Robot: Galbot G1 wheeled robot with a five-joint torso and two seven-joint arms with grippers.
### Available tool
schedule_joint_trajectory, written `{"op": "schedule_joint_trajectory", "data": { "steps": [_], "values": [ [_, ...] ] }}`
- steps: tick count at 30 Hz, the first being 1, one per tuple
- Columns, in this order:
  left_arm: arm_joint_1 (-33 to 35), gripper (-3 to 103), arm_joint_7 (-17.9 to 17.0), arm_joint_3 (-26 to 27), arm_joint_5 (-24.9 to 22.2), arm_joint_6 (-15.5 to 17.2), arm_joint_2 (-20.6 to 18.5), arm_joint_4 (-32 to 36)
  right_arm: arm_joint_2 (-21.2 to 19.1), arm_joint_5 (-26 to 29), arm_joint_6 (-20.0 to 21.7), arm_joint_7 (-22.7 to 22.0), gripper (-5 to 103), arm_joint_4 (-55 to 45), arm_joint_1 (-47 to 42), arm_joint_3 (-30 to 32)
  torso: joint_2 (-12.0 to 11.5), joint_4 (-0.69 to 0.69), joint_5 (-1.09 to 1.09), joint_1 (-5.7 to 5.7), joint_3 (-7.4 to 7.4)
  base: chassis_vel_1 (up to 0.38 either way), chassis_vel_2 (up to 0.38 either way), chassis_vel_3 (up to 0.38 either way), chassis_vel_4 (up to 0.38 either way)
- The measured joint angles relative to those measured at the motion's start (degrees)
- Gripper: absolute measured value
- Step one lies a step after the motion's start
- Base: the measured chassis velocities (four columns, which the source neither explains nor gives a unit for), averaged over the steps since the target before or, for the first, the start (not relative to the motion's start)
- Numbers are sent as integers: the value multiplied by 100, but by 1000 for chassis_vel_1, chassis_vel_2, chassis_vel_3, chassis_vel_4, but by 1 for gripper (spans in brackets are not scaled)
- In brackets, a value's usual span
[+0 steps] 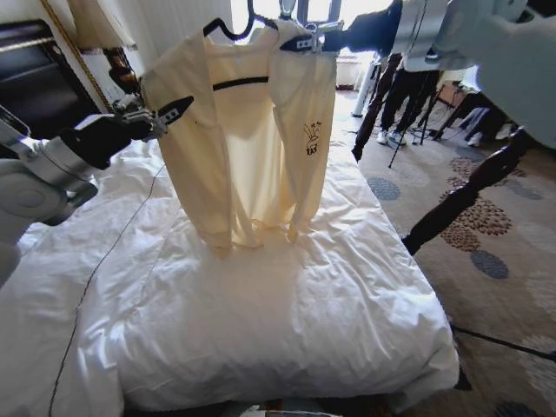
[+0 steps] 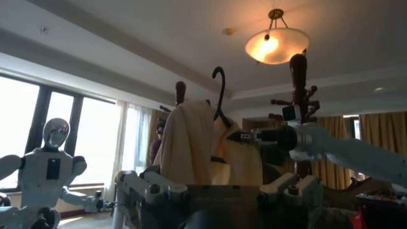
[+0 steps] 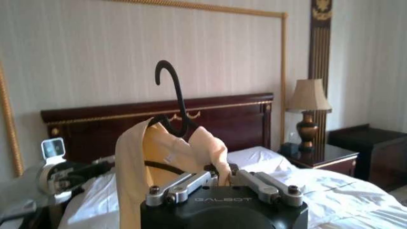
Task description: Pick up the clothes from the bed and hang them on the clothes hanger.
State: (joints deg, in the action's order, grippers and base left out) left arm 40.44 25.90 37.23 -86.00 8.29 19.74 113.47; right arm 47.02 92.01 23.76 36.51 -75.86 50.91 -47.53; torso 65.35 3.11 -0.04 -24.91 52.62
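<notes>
The right tool is holding the clothes (image 1: 252, 139) above the bed (image 1: 261, 313): left tool (image 1: 165, 113) open at one shoulder, right tool (image 1: 300, 39) pinching the other, with the clothes hanger (image 1: 233, 33) inside the collar.

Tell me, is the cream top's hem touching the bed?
Touching. The head view shows the clothes with their hem and cuffs resting on the bed duvet, no gap beneath.

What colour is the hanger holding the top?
Black; the clothes hanger shows best in the right wrist view.
</notes>
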Motion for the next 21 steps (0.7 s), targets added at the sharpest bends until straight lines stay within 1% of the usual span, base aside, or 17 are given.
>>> {"op": "schedule_joint_trajectory", "data": {
  "steps": [1,2,4,9,10,13,14,17,21],
  "values": [
    [0,100,0,0,0,0,0,0,0,0,0,0,0,0,0,0,0,0,0,0,0,0,0,0,0],
    [9,100,0,5,0,2,0,-5,-102,174,-66,-253,0,-164,-104,81,0,0,1,0,0,0,0,0,0],
    [25,100,2,7,0,2,2,-9,-247,311,-96,-474,0,-378,-284,250,0,1,3,0,0,0,0,0,0],
    [49,100,4,1,23,3,40,0,-543,459,-132,-652,0,-729,-534,434,0,1,2,0,0,0,0,0,0],
    [49,100,4,1,23,3,40,0,-543,459,-132,-652,0,-729,-534,434,0,1,2,0,0,0,0,0,0],
    [72,100,2,-12,42,3,72,24,-780,645,-224,-942,0,-1052,-743,639,0,1,1,0,0,0,0,0,0],
    [72,100,2,-12,42,3,72,24,-780,645,-224,-942,0,-1052,-743,639,0,1,1,0,0,0,0,0,0],
    [78,100,2,-15,45,3,69,30,-988,930,-294,-1395,0,-1404,-1072,1008,0,1,2,0,0,0,0,0,0],
    [78,100,2,-20,45,4,55,38,-1197,985,-356,-1546,0,-1617,-1306,1257,0,1,3,0,0,0,0,0,0]
  ]
}}
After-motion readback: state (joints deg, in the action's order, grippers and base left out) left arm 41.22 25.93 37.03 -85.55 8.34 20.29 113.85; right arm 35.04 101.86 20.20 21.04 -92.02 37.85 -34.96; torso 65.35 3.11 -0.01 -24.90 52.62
